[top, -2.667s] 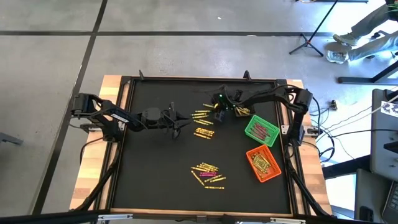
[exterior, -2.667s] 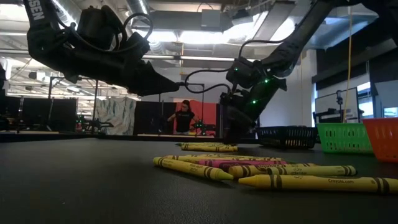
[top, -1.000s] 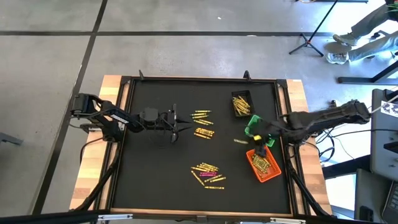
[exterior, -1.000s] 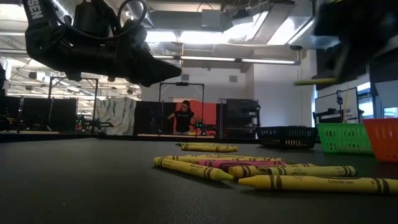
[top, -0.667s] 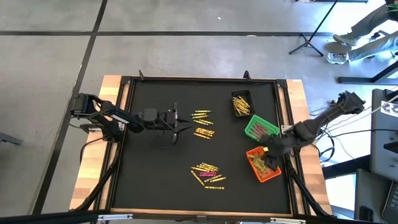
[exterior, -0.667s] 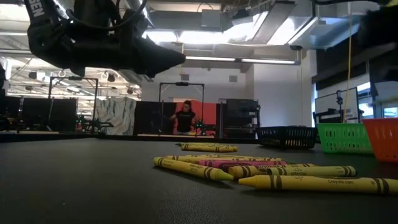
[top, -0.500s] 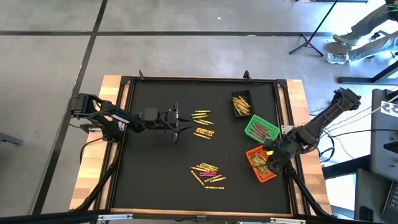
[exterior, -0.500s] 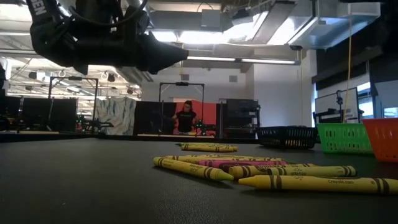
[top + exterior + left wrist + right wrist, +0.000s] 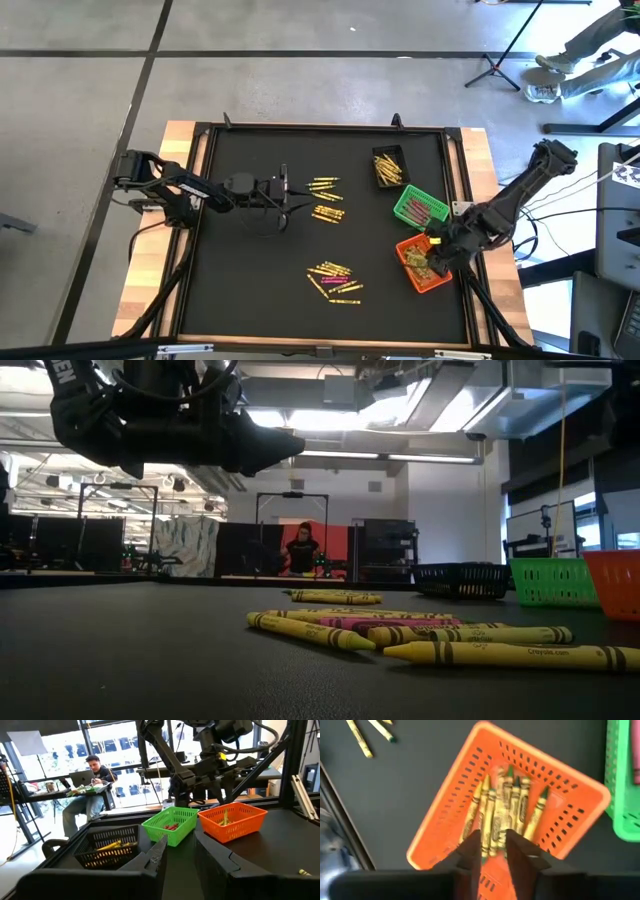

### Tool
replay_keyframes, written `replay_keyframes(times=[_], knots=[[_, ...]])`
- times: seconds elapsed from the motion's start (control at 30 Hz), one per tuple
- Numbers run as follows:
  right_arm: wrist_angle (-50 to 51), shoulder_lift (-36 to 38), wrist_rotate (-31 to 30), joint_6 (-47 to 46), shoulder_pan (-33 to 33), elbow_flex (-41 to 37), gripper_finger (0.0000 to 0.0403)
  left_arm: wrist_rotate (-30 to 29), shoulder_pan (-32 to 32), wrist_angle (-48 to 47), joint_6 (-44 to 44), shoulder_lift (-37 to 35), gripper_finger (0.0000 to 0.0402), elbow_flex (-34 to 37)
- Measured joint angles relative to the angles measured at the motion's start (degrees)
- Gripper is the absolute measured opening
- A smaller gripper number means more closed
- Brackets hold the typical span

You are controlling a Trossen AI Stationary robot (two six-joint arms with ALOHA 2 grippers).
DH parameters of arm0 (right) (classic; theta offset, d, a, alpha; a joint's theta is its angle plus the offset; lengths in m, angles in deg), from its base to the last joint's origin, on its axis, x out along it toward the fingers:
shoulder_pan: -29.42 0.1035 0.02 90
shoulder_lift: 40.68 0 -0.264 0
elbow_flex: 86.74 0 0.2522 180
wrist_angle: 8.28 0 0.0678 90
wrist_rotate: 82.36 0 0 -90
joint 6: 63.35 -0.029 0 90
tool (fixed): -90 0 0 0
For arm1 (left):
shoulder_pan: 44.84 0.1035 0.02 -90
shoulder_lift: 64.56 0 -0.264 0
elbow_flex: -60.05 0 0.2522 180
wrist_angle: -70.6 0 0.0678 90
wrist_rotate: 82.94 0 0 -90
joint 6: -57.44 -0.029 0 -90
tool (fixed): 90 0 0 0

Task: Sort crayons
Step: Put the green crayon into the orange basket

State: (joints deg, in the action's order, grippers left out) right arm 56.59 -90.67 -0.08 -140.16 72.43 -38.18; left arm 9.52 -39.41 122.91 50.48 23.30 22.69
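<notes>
- Right gripper, fingers slightly spread and empty, hovers above the orange plastic mesh bin.
- Thin yellow wax crayons beside it: light, brittle; pinch mid-length.

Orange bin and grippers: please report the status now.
Right gripper over orange bin, fingers apart. Left gripper open, hovering mid-table. Loose crayons on mat. Nothing in the way.

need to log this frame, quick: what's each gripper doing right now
left gripper: open, holding nothing, above the table.
right gripper: open over the orange bin, holding nothing.
</notes>
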Motion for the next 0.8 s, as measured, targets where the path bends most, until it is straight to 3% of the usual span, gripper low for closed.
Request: replay_keyframes(times=[0.17, 0.3, 0.6, 0.8], knots=[[-3.7, 0.0, 4.1, 6.6, -7.6, 0.0, 0.0145, 0.0, 0.0, -0.4, 0.3, 0.0, 0.0079, 0.0], [-10.0, -0.1, 4.1, 21.7, -16.1, 0.0, 0.0170, 0.0, 0.0, -0.8, 0.4, 0.0, 0.0079, 0.0], [-30.0, -5.7, -8.7, 66.5, -35.2, 0.0, 0.0165, -0.8, 0.0, -1.1, 1.3, 0.0, 0.0079, 0.0], [-44.0, -16.6, -3.1, 82.3, -48.0, 0.1, 0.0163, -0.9, 0.0, -1.7, 1.9, 0.0, 0.0079, 0.0]])
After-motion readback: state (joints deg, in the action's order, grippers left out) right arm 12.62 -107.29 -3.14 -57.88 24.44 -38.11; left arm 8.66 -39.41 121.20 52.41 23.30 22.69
